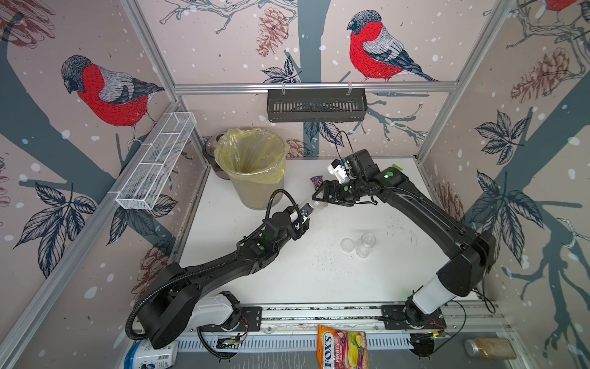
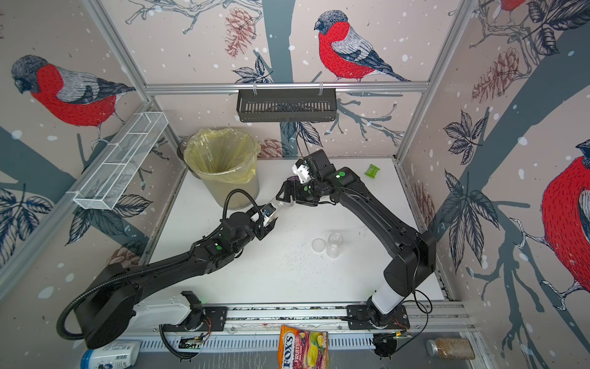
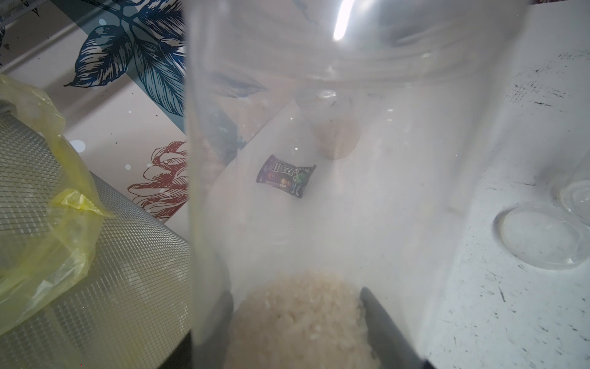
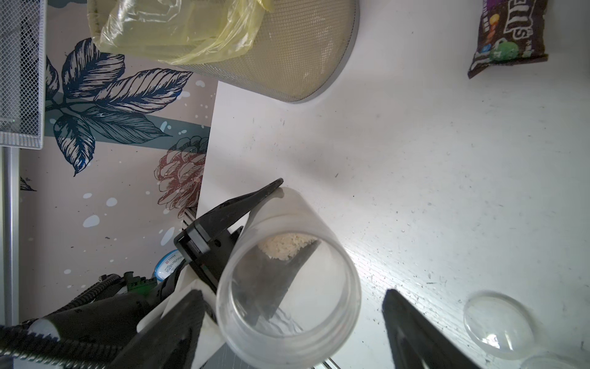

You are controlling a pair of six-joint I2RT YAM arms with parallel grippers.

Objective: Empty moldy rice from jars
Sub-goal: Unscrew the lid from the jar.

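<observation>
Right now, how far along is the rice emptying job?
Done: one empty jar sits beside a lid. In hand: left gripper holds a lidded jar with rice inside, right gripper open at its mouth. Left: tipping it into the bin.

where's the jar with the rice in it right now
In both top views the rice jar is off the table, clamped by the left gripper, beside the mesh bin; its lidded mouth sits between the open jaws of the right gripper.

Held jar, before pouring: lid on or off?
On: the jar shows a clear lid over its mouth in the right wrist view, rice inside.
</observation>
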